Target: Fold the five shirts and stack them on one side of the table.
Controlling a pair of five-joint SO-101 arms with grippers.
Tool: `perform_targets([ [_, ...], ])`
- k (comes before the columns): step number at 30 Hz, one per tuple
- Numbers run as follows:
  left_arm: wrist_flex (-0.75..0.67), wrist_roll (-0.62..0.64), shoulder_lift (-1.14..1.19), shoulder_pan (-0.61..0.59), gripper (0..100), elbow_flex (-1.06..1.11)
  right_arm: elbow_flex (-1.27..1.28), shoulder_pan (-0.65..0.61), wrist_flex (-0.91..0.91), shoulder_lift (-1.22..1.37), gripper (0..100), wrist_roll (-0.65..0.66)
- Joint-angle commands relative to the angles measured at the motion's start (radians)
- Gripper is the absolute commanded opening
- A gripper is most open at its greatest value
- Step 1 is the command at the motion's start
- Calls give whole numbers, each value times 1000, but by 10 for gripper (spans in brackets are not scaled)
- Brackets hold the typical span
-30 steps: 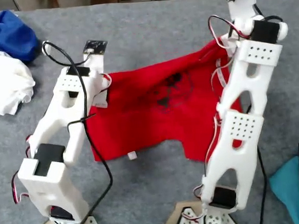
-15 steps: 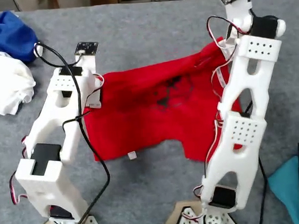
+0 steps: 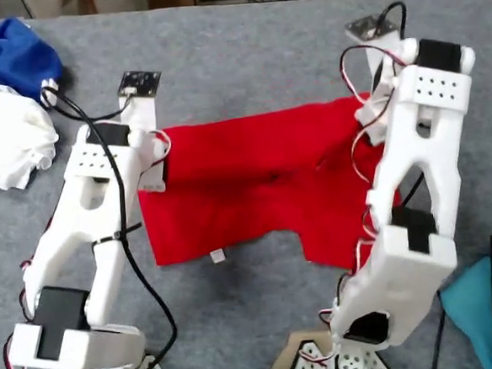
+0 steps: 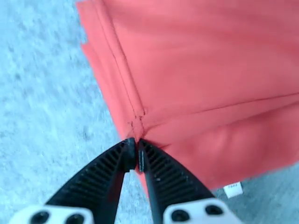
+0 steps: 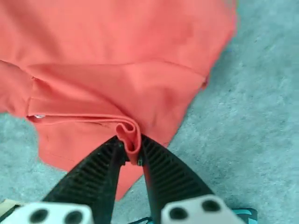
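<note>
Currently the red shirt (image 3: 254, 184) lies spread on the table (image 3: 246, 58), long axis parallel to the near edge, left gripper (image 4: 135, 153) pinching its left end and right gripper (image 5: 130, 148) pinching its right end.

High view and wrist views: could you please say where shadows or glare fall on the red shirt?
High view: even light, no glare on the red shirt; left wrist view: faint shade along a fold; right wrist view: soft shadow on the table beside the shirt's edge.
</note>
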Motion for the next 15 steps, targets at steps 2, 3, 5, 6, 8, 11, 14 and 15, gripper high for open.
perform_targets([
  [2,-14,8,-48,8,19,37,182,61,-58,-163,5,21],
  [3,-14,8,-48,9,19,43,219,73,-57,-189,5,23],
  [5,-14,8,-48,9,19,54,303,97,-55,-245,5,54],
  [6,-14,9,-48,11,19,58,352,111,-61,-277,5,66],
  [8,-14,11,-48,11,19,68,443,131,-63,-343,5,87],
  [11,-14,12,-48,14,19,89,559,159,-71,-453,5,114],
  [14,9,12,-48,34,19,104,657,179,-89,-547,5,121],
  [15,20,12,-48,43,19,104,690,180,-95,-576,5,121],
])
